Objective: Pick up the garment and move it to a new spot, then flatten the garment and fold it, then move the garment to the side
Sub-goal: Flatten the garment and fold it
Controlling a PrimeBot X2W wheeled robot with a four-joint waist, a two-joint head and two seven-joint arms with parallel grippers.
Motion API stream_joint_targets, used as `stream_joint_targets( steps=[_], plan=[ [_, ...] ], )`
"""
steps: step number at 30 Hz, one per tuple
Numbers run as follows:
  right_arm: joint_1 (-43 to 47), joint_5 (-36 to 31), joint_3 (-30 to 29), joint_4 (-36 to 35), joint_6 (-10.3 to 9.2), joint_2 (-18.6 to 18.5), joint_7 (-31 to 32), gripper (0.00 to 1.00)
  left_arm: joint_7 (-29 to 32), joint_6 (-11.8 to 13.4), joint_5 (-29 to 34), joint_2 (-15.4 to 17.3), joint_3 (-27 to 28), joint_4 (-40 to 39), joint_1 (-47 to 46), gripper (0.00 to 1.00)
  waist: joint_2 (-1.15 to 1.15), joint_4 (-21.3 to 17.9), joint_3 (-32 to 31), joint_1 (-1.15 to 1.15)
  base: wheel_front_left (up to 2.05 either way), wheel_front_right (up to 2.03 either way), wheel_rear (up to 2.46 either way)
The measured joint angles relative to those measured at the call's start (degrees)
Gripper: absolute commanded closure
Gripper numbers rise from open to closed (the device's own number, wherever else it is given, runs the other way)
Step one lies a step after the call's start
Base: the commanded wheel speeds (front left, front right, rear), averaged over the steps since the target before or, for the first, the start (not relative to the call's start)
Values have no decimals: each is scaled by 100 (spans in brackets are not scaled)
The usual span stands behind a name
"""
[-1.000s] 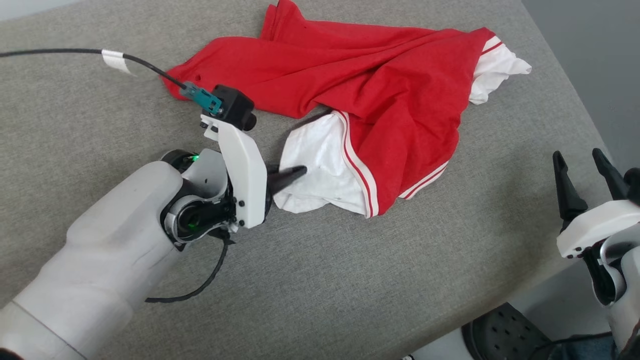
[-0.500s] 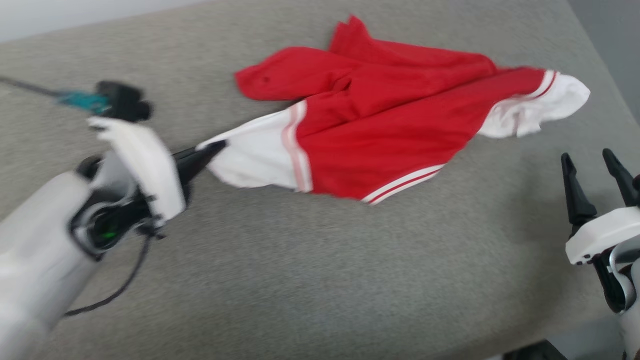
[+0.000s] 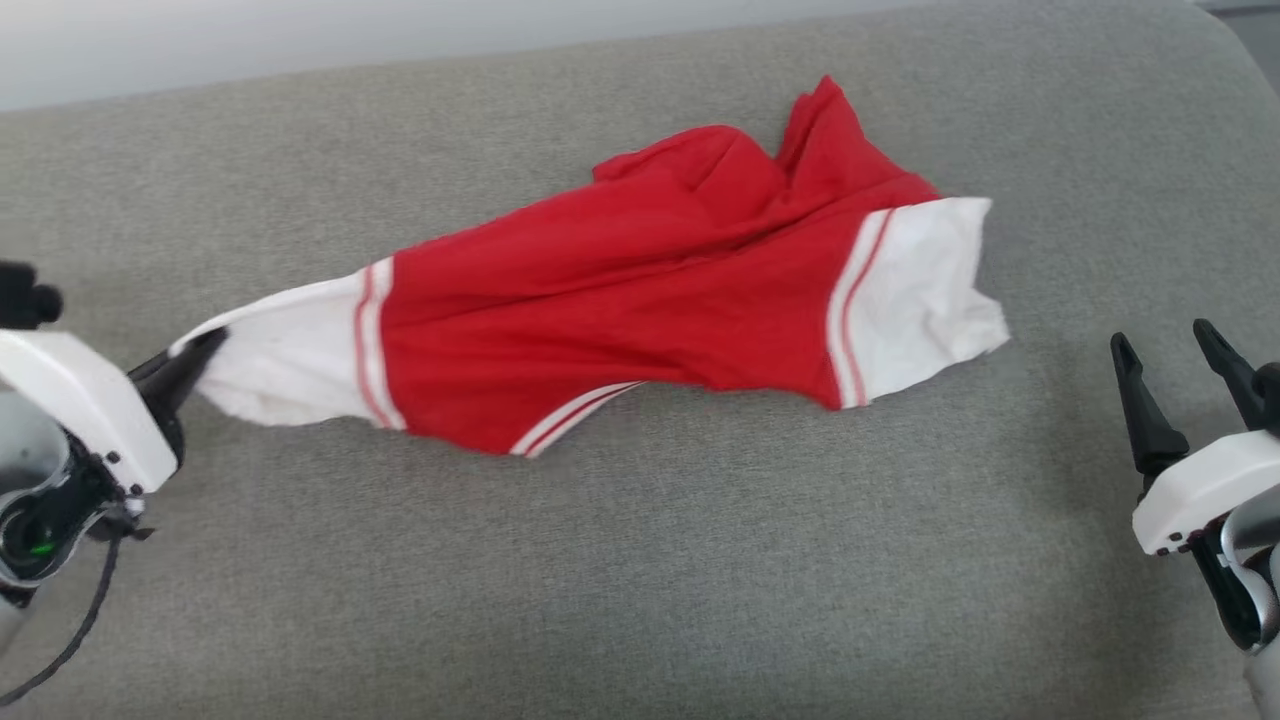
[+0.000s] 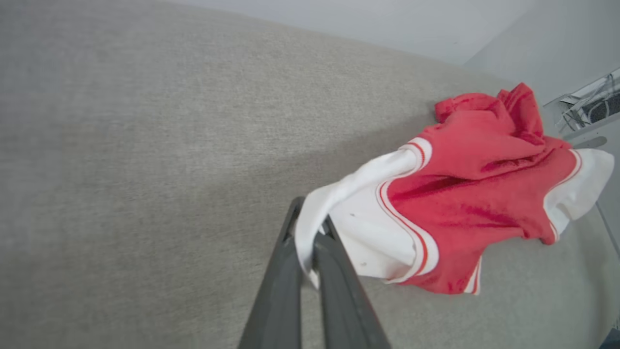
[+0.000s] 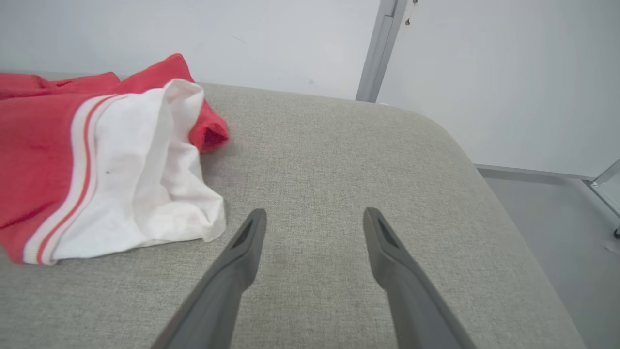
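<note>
The garment (image 3: 640, 290) is bright red with white end panels and red-and-white striped edging, stretched out across the grey padded surface (image 3: 640, 580). My left gripper (image 3: 205, 345) at the far left is shut on the tip of its white left panel; the left wrist view shows the white cloth pinched between the fingers (image 4: 286, 271), with the garment (image 4: 465, 208) trailing away to the right. My right gripper (image 3: 1165, 335) stands open at the right edge, apart from the garment's white right panel. In the right wrist view the open gripper (image 5: 315, 218) hovers over bare cushion, the garment (image 5: 121, 169) to its left.
The grey surface ends in a rounded edge at the right (image 5: 474, 160), with floor beyond. A pale wall (image 3: 300, 40) runs behind the far edge. A black cable (image 3: 70, 630) hangs from my left wrist.
The left gripper closed on the white panel and pulled it leftward, dragging the crumpled garment out long. The head view also shifted. The right gripper has stayed open but moved over the grey surface.
</note>
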Motion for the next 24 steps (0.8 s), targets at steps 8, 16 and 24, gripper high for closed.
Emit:
stream_joint_targets(
  steps=[8, 16, 24],
  plan=[
    [142, 23, 193, -365, 0, -196, 415, 0, -554, 7, 400, -386, -129, 375, 82, 4, 0, 128, -36, 0, 0, 0, 0],
    [132, 381, 690, -780, 0, -620, 1072, 0, -1742, 532, 1392, -702, -427, 467, 347, 0, 0, 386, -116, 0, 0, 0, 0],
    [50, 1113, 1226, -1132, 0, -1267, 2150, 0, -2175, 1388, 2579, -1517, 783, -229, 1076, 0, 0, 871, -175, 0, 0, 0, 0]
  ],
)
